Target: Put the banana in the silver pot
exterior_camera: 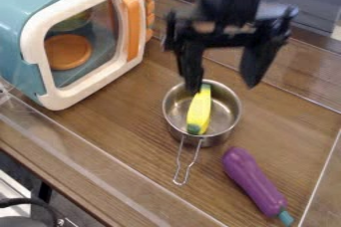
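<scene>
The yellow banana (200,110) with green tips lies inside the silver pot (228,124), leaning against its rim. The pot's thin wire handle (185,166) points toward the table's front edge. My gripper (224,64) hangs above the pot, pointing down, open, with nothing between its two dark fingers (188,70). It is clear of the banana and the pot.
A teal and white toy microwave (74,32) with an orange door handle stands at the left. A purple toy eggplant (253,182) lies on the wooden table to the pot's front right. A clear plastic wall (54,121) runs along the table's front left.
</scene>
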Available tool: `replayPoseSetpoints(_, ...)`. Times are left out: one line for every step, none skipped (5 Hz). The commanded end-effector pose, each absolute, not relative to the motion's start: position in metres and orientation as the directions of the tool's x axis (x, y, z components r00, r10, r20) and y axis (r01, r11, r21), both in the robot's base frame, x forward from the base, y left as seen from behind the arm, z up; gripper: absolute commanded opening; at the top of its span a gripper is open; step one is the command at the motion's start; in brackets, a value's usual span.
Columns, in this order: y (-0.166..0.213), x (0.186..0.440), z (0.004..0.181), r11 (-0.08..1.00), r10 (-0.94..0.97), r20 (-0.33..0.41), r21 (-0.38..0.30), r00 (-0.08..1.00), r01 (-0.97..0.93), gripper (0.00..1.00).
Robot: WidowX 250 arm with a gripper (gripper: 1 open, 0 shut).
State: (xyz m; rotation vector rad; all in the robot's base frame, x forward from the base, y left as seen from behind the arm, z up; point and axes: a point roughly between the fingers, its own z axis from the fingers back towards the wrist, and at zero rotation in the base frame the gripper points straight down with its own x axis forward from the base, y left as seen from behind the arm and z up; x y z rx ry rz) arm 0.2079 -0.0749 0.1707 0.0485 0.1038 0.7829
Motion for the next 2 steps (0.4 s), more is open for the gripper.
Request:
replayPoseSetpoints(-0.057, 0.213, 0.205, 0.754, 0.657, -0.049, 0.028, 0.752, -0.657, 1.0)
replayPoseSetpoints(-0.03, 0.216, 0.212, 0.746, 0.666, -0.032, 0.015, 0.745, -0.666, 1.0)
